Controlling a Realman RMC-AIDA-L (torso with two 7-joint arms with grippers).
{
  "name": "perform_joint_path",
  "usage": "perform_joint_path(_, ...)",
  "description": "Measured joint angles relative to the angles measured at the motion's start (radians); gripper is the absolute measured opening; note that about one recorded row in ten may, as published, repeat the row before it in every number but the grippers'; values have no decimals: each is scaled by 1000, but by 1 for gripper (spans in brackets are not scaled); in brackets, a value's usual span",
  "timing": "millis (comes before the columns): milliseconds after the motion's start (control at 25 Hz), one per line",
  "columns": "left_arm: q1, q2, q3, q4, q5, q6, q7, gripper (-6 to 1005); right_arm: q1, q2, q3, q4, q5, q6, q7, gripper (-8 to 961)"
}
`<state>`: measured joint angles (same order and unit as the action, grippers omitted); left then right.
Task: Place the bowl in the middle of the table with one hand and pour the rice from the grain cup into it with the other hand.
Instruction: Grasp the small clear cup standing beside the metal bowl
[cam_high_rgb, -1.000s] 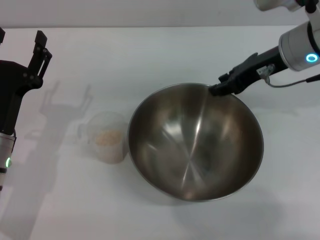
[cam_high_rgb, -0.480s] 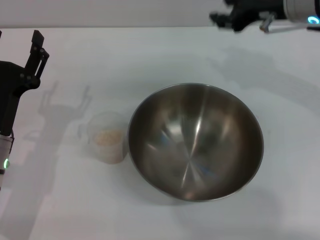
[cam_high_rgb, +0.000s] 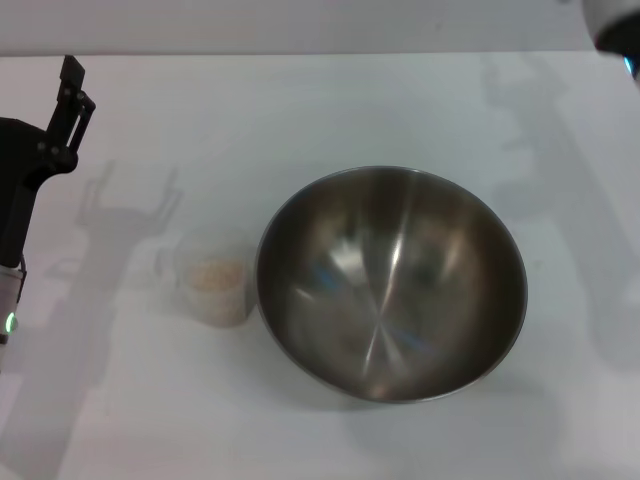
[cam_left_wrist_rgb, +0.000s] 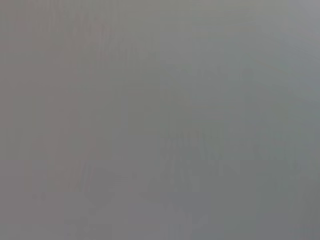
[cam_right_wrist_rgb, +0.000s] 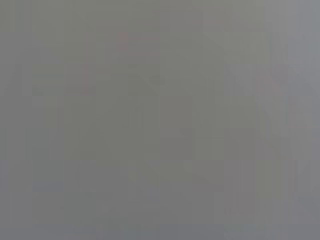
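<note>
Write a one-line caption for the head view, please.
Steel bowl stands mid-table beside the rice-filled grain cup; left pincer waits at the table's edge.

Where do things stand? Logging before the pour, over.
Left end effector at table's left edge, off the cup. Right end effector out of view. Bowl mid-table, empty. Rice in cup, beside bowl. Nothing blocking.

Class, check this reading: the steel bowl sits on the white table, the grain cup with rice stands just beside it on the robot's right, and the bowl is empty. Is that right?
One detail is wrong. The head view shows the grain cup, with the rice in it, on the robot's left of the bowl, not its right. The rest holds: the bowl sits on the table and is empty.
</note>
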<state>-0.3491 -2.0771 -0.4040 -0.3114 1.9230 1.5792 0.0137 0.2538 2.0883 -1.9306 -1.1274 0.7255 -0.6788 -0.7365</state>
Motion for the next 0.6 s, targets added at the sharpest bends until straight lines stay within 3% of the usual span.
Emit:
perform_joint_path(40, -1, 0, 0, 0, -2, 0, 0, 758, 0, 0, 0, 0, 0, 0, 0, 467)
perform_joint_path(160, -4, 0, -2, 0, -5, -4, 0, 757, 22, -2, -67, 224, 1, -341, 278, 467)
perform_joint_path(280, -1, 0, -2, 0, -4, -2, 0, 756, 40, -6, -80, 436, 1, -523, 598, 467)
perform_joint_path(440, 17, 0, 11, 0, 0, 2, 0, 755, 94, -15, -71, 739, -9, -610, 968, 467)
perform_joint_path(600, 55, 0, 52, -1, 0, 12, 0, 754, 134, -24, -68, 940, -10, -665, 1121, 466)
